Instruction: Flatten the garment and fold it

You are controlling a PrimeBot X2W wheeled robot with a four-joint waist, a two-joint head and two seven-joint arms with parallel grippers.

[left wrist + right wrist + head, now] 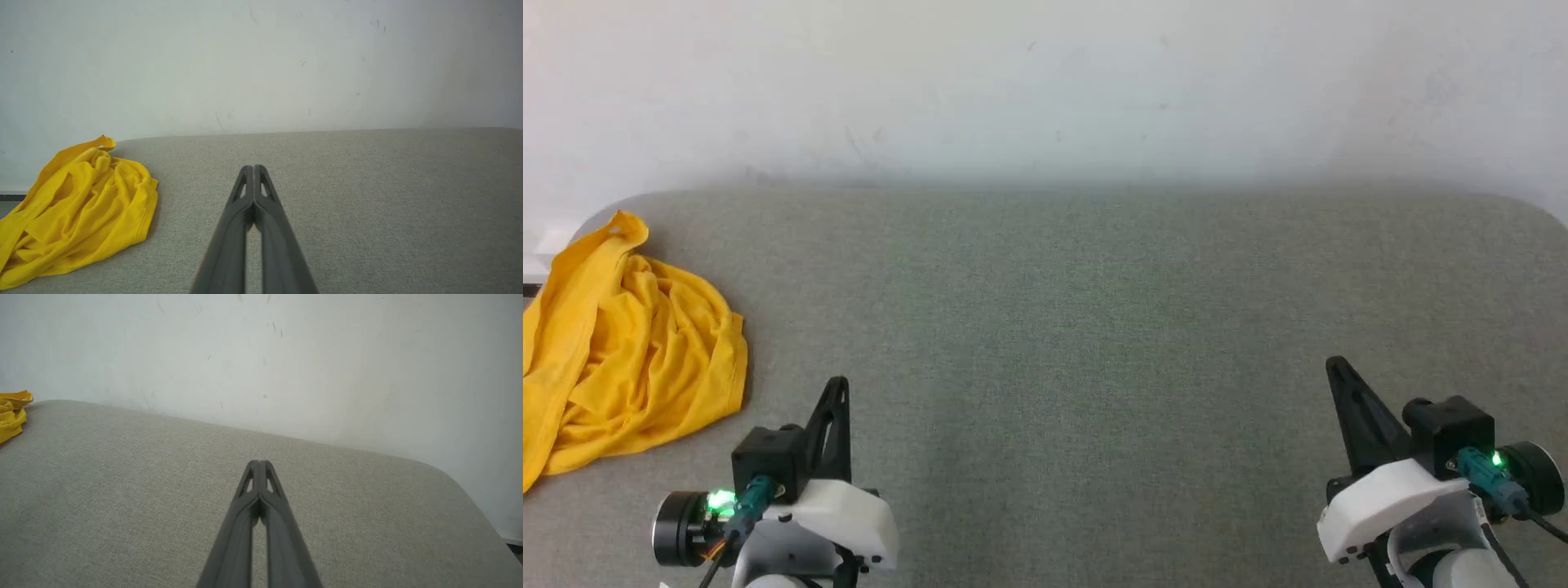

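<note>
Task not started. Bright yellow cotton T-shirt point(629, 351) sits in a crumpled heap at the far left edge of the grey fabric-covered desk point(1094, 327), roughly 9 o'clock in the head view. It is bunched into deep folds, with part of it trailing off the left of that view. Only plain yellow shows, no print visible, and a hem or collar edge sticks up at the heap's top.

Left hand point(837, 388) is clenched, fingers pressed together, grasping nothing, and hovers low at about 7 o'clock. The shirt lies near it toward 10 o'clock, not touching. Right hand point(1335, 365) is also clenched and empty at about 4 o'clock, well apart from the shirt. Its wrist view catches just a scrap of yellow at the left edge. Pale wall point(1045, 82) stands behind the desk at 12 o'clock.

Done: nothing. Left, as I judge it: reach the heap, probably drag it toward the desk's middle, spread it flat, then do all the folds. Both hands would need to open first.
</note>
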